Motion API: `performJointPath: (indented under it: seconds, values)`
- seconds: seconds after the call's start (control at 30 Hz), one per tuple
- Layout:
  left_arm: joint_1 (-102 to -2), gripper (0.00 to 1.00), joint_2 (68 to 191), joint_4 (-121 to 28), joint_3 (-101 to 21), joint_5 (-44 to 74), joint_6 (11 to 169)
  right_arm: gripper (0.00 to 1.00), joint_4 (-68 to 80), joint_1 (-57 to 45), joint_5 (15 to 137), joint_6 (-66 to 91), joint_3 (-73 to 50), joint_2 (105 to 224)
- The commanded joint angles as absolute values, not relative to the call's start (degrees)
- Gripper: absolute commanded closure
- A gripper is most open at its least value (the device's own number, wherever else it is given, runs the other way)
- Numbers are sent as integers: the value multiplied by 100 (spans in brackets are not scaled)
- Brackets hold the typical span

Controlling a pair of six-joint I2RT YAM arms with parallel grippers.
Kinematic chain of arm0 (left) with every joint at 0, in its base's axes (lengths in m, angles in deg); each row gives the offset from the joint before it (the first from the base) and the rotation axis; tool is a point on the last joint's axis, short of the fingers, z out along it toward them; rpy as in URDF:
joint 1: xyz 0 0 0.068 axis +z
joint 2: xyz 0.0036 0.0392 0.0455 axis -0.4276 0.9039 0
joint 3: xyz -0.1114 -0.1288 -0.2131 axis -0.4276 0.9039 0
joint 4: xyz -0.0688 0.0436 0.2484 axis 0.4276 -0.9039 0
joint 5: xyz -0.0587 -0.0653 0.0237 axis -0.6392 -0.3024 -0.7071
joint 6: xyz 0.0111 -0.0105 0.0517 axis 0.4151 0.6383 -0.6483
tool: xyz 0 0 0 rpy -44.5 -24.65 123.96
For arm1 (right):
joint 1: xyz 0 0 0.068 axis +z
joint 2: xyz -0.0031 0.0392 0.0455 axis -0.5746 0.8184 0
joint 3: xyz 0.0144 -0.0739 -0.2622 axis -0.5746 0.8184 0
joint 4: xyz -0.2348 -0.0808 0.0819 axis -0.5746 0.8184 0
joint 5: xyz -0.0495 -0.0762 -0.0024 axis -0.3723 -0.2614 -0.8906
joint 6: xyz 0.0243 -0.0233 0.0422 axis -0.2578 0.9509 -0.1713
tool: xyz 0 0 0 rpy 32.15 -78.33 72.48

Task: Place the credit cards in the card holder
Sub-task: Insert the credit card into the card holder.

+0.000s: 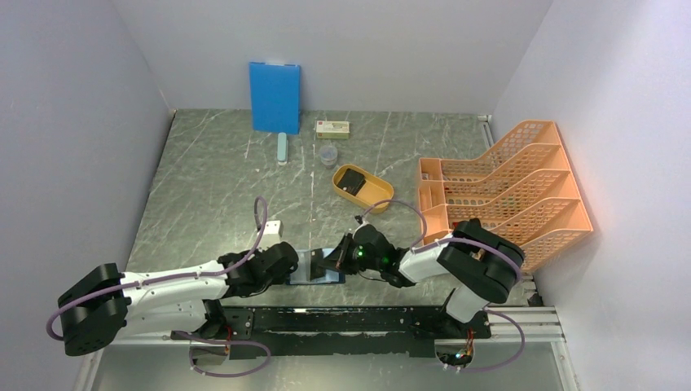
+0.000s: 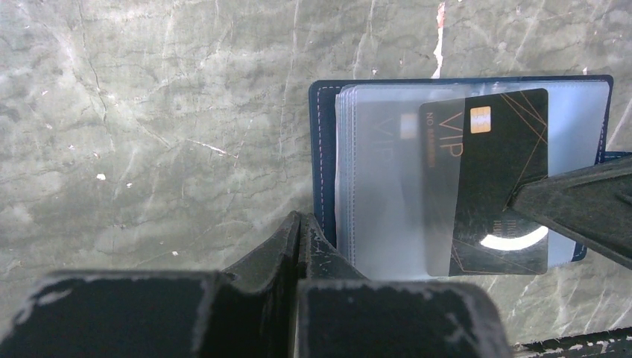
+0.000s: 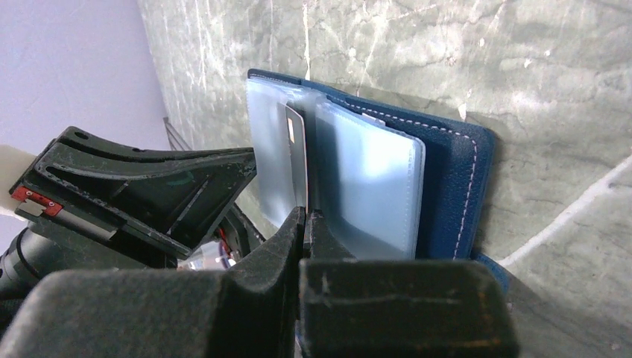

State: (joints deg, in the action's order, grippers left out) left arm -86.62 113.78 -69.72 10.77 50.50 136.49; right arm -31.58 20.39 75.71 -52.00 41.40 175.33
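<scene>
The card holder (image 1: 314, 267) lies open on the table near the front edge, navy outside (image 2: 325, 149) with clear sleeves (image 3: 369, 179). A black VIP credit card (image 2: 492, 164) is partly inside one sleeve, its left strip under the plastic. My right gripper (image 3: 305, 220) is shut on that card's (image 3: 296, 160) outer edge. Another card (image 2: 387, 142) shows faintly inside a sleeve behind it. My left gripper (image 2: 299, 224) is shut with nothing between its fingers, and its tips rest against the holder's left edge.
A yellow-orange oval tray (image 1: 376, 195) behind the holder has a dark flat thing (image 1: 352, 181) in it. An orange file rack (image 1: 505, 191) fills the right side. A blue board (image 1: 275, 96) leans on the back wall, with a small box (image 1: 332, 128) and cup (image 1: 327, 155) nearby.
</scene>
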Motion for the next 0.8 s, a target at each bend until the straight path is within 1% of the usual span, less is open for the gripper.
performJointPath:
  seconds: [0.0,0.6,0.77]
  values:
    - [-8645,95,11419,-6980,1240,4755,13705,100,-3160,2206,7169,-5458,4315,17701]
    - [-8645,95,11395,-6797,1410,4613,13718,100,-3176,2643,6537,-6033,4227,17947]
    - [-8647,95,11357,-6832,1424,4629,13734,100,-3061,2688,6214,-6102,4328,17723]
